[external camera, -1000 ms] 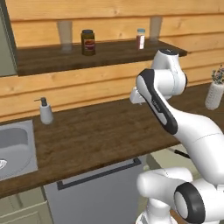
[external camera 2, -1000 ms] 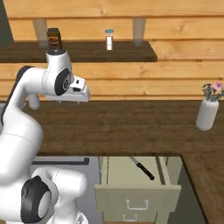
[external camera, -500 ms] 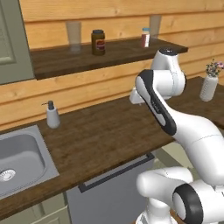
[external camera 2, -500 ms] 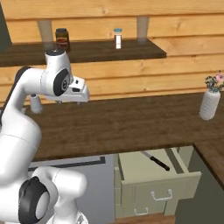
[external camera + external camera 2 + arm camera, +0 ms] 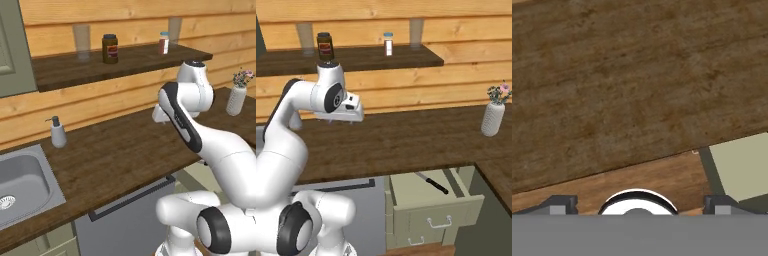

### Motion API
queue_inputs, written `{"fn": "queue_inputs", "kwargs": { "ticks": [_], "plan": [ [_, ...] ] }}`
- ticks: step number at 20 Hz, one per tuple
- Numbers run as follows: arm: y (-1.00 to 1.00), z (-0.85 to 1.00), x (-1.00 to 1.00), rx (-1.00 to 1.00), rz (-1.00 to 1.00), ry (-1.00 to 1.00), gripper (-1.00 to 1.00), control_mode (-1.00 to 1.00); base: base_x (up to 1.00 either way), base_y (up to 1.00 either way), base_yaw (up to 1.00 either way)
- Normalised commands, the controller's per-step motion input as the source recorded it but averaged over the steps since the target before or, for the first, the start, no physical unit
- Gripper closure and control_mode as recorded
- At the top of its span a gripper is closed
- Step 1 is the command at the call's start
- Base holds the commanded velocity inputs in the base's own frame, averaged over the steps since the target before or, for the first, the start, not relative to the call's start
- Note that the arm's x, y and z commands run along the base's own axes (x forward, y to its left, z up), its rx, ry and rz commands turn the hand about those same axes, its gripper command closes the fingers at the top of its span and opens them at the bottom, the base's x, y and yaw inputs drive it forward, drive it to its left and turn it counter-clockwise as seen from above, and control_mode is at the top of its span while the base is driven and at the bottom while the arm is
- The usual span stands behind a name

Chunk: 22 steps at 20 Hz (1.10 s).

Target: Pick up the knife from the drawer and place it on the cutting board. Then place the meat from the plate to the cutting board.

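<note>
Lying slantwise in the pulled-out pale drawer (image 5: 428, 200), the slim black-handled knife (image 5: 432, 183) waits below a dark wood-grain counter (image 5: 421, 140). Above the counter, the gripper (image 5: 637, 202) spreads wide, empty, fingertips (image 5: 559, 204) cropped.

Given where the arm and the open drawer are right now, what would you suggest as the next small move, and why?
Probably swing the hand right and down toward the drawer. The drawer is open, the knife lies loose inside, and the hand's jaws are open and empty, above the counter well left of it.
</note>
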Motion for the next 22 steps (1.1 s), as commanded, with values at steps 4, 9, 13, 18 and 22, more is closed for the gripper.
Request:
{"fn": "queue_inputs", "kwargs": {
  "ticks": [4,9,13,18,22],
  "plan": [
    [-0.78,-0.88,-0.14,0.03,0.00,0.16,-1.00,-1.00,0.00,0.00,0.00],
    [-1.00,-0.77,-0.56,0.08,-0.01,0.10,-1.00,-1.00,0.00,0.00,0.00],
    [-1.00,-0.39,-0.32,0.07,-0.04,0.11,-1.00,-1.00,0.00,0.00,0.00],
    [-1.00,-0.38,0.13,0.15,-0.07,0.27,-1.00,-1.00,0.00,0.00,0.00],
    [-0.74,-0.68,0.11,0.08,0.02,0.27,-1.00,-1.00,0.00,0.00,0.00]
  ]
}}
